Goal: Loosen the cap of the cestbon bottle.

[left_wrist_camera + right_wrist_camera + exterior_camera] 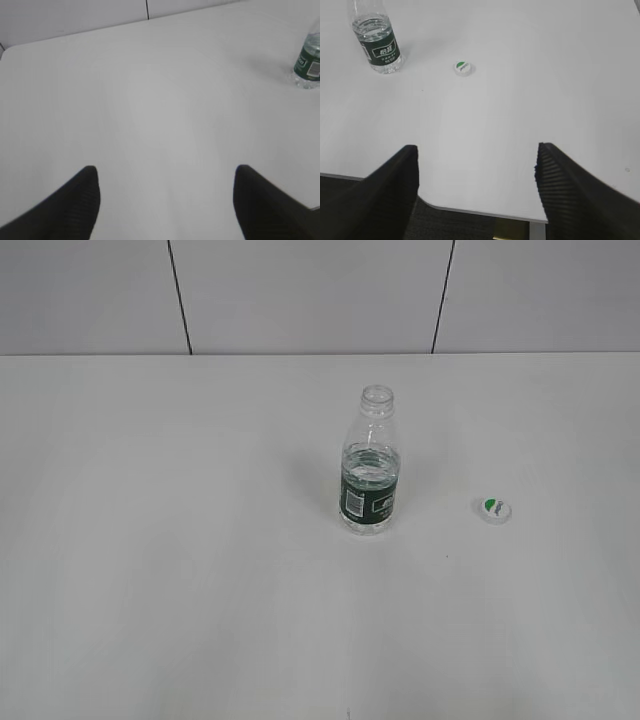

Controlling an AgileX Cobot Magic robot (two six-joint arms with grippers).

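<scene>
The cestbon bottle stands upright on the white table, its neck open with no cap on it, some water inside. It also shows at the right edge of the left wrist view and at the top left of the right wrist view. The white cap with a green patch lies on the table to the bottle's right, apart from it, and shows in the right wrist view. My left gripper is open and empty, far from the bottle. My right gripper is open and empty above the table's front edge.
The white table runs back to a grey panelled wall. Its front edge shows in the right wrist view, with dark floor below. Neither arm shows in the exterior view.
</scene>
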